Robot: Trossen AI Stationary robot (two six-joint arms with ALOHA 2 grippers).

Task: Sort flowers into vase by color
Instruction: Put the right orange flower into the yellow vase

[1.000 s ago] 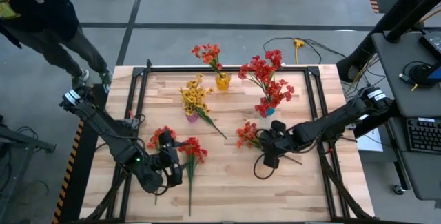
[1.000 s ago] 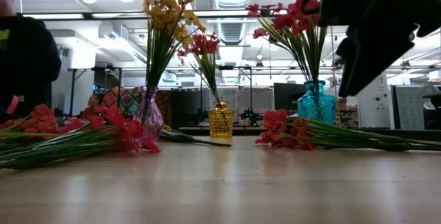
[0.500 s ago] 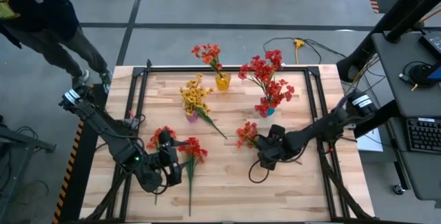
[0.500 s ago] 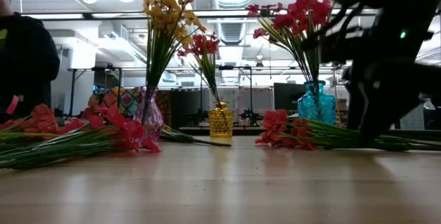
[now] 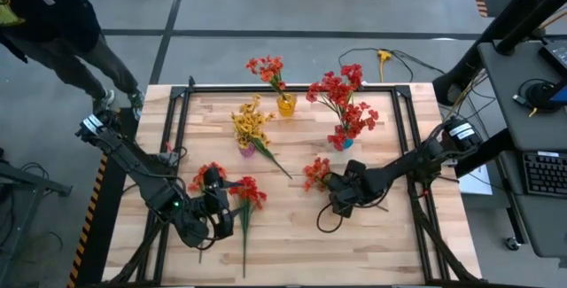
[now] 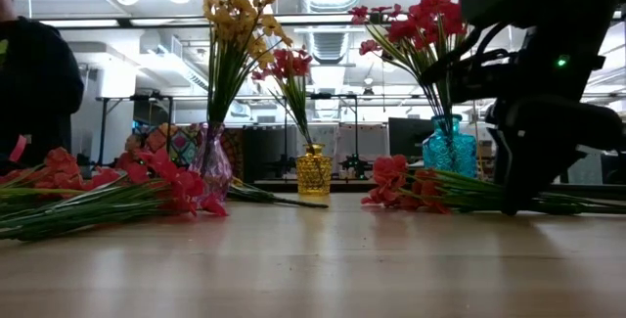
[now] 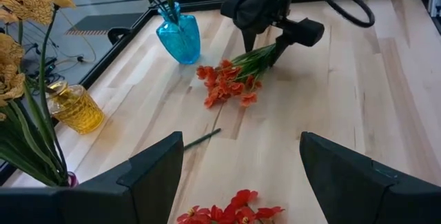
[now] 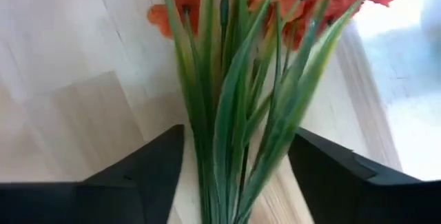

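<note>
An orange-red spray [image 5: 317,173] lies flat on the table, its green stems [image 8: 234,134] toward the right. My right gripper [image 5: 337,201] is low over those stems and open. Its fingers [image 8: 141,176] stand on either side of the stem bundle, and I see no touch. Two red sprays [image 5: 246,190] lie at the front left beside my left gripper [image 5: 219,210], which is open and empty. A purple vase [image 5: 247,150] holds yellow flowers, a yellow vase [image 5: 286,105] holds orange-red ones, and a blue vase [image 5: 344,143] holds red ones.
A loose green stem [image 5: 276,164] lies on the table by the purple vase. A person [image 5: 53,22] stands beyond the table's far left corner. A black frame [image 5: 292,89] runs round the tabletop. Bare wood [image 5: 301,244] lies along the near edge.
My right gripper has come down to the table and a little toward its left edge, and now stands over the stems of the orange-red spray. The spray has stayed where it lay.
</note>
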